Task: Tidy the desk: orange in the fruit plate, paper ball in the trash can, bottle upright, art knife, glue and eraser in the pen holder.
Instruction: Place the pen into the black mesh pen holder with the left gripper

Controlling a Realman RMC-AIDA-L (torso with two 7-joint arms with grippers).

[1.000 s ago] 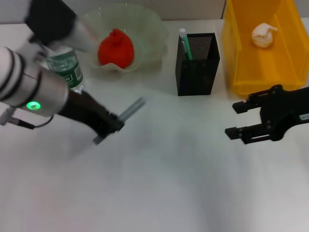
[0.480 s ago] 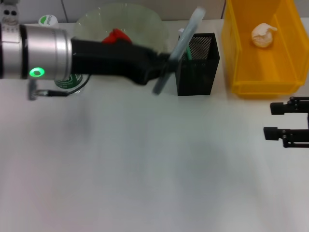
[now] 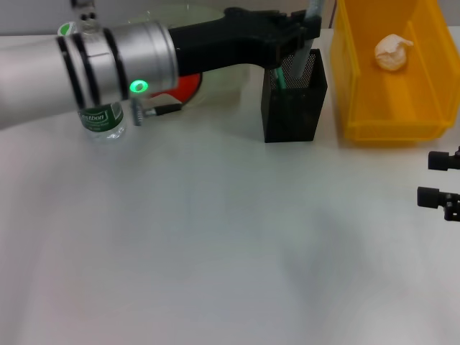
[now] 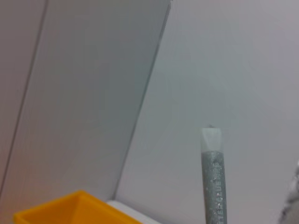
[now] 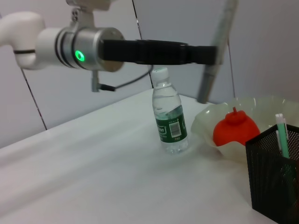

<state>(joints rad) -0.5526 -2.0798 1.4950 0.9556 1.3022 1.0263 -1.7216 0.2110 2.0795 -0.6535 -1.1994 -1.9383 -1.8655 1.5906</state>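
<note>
Since a moment ago the left arm has swung across toward the far middle of the desk, lifting the glue (image 3: 312, 16) from near the pen holder's front corner to higher up in front of it, and the right gripper (image 3: 440, 180) has slid further off toward the right edge.

Nearest, that right gripper sits low at the right border of the head view, its two black fingers apart and holding nothing.

Further back on the left, the bottle (image 3: 100, 118) stands upright on the white desk (image 3: 215, 259), cap upward.

Beyond it the pen holder (image 3: 293, 97) stands between the fruit plate (image 5: 219, 123) and the trash can (image 3: 392, 72). The art knife (image 3: 277, 75) leans inside it at the left side.

Higher up in front of the holder, the left gripper (image 3: 305, 29) is closed on the glue, which stands almost upright with its lower end well above the holder's rim.

Behind the left arm, the orange (image 5: 235, 128) rests in the fruit plate.

Farthest right, a crumpled paper ball (image 3: 392, 52) lies in the trash can.
</note>
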